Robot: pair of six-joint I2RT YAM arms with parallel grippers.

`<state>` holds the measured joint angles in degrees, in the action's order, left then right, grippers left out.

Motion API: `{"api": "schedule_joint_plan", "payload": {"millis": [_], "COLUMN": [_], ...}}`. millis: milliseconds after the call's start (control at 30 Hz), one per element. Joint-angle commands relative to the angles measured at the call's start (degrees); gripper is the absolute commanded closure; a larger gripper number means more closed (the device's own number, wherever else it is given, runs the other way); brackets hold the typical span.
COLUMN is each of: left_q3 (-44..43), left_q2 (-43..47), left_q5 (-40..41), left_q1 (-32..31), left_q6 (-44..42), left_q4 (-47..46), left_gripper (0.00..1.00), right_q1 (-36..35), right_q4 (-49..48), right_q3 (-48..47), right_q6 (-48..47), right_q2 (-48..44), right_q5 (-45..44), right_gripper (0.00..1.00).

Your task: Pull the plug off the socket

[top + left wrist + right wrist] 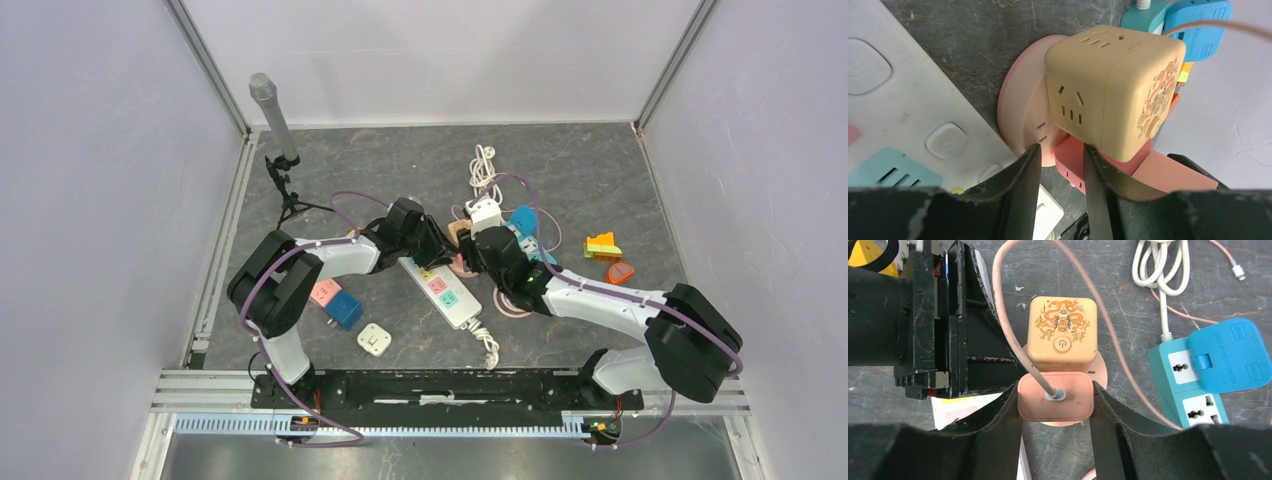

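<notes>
Tabletop (1113, 270) bears pink plug (1073, 405), clamped in right end effector (1055, 395).

Cream cube (1062, 332), orange dragon print on top, frame centre. Pink plug (1055, 396) just below. Blue adapter (1225, 355) on teal strip (1175, 377), right. White cable (1163, 320), upper right. Dark grey bench (1248, 300), pale veining.

Dark stone-look table (400, 165) carries: white power strip (442, 292), round pink socket (1020, 107), teal strip (1188, 385), pink cube (323, 293), blue cube (347, 310), white adapter (374, 339), mic tripod (290, 205), orange blocks (603, 245).
</notes>
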<state>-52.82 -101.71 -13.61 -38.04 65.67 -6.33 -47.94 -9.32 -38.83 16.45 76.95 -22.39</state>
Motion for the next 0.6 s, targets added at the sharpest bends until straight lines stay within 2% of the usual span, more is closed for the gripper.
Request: {"api": "schedule_joint_plan", "payload": {"millis": [0,367,567], "left_q3": [0.6,0.1,3.9], "left_q2": [-1.6,1.1,5.1], "left_q5": [1.7,1.4,1.2], "left_q1": [-0.5,-0.5,-0.5], "left_q6": [-4.3,-5.3,-8.5], "left_q4": [4.5,3.2,-5.4], "left_gripper": [0.55,0.56,0.55], "right_q1": [-2.8,-0.8,1.5], "right_q4": [-5.2,1.8,5.8], "right_q3": [-4.6,-6.1,-7.2], "right_q6": [-5.9,3.3,7.3], "right_q2": [1.4,1.4,3.3], "right_q5": [-6.1,-8.4,-3.5], "right_gripper": [1.00,1.00,1.00]}}
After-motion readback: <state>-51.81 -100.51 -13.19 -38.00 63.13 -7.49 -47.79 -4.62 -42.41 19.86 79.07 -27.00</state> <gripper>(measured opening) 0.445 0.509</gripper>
